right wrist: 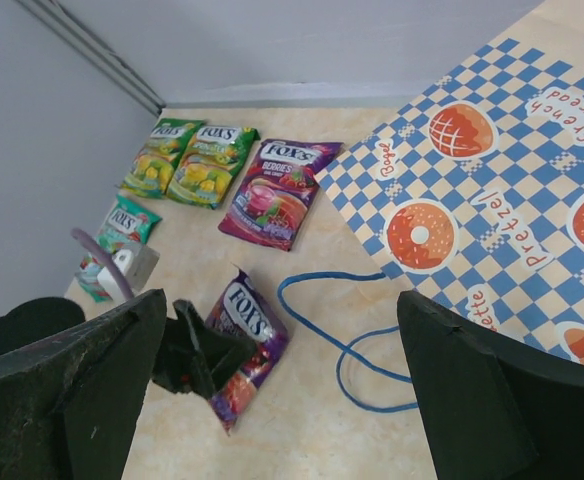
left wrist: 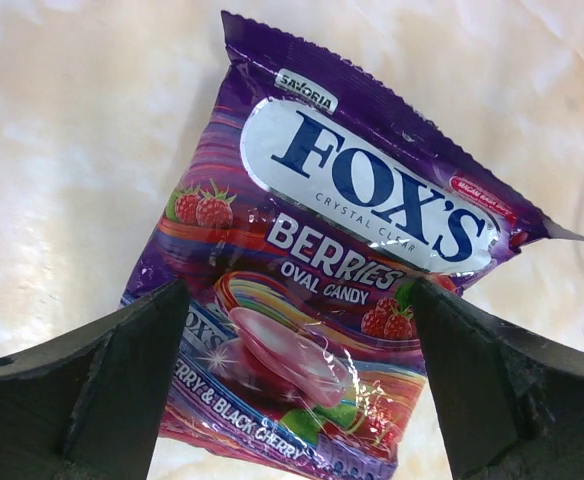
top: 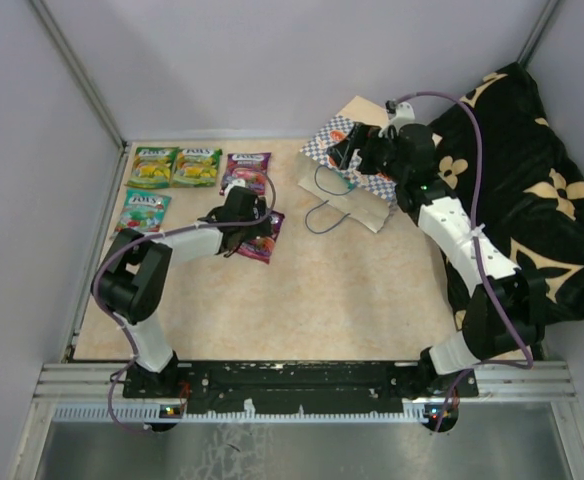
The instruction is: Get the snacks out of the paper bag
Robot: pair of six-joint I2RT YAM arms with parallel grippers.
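Note:
A purple FOX'S berry snack pouch (left wrist: pixel 342 230) lies flat on the table between the spread fingers of my left gripper (left wrist: pixel 297 400), which is open and grips nothing. From above, that gripper (top: pixel 249 218) hovers over the pouch (top: pixel 266 240). The paper bag (top: pixel 357 175) lies flat at the back with its blue cord handles (right wrist: pixel 372 330) trailing on the table. My right gripper (right wrist: pixel 282 400) hangs open and empty above the bag. Two green pouches (top: pixel 152 167) (top: pixel 196 167), another purple one (top: pixel 247 170) and a teal one (top: pixel 143 211) lie at the back left.
A black cloth with tan flowers (top: pixel 532 170) is heaped along the right side, behind my right arm. Grey walls close in the left and back edges of the table.

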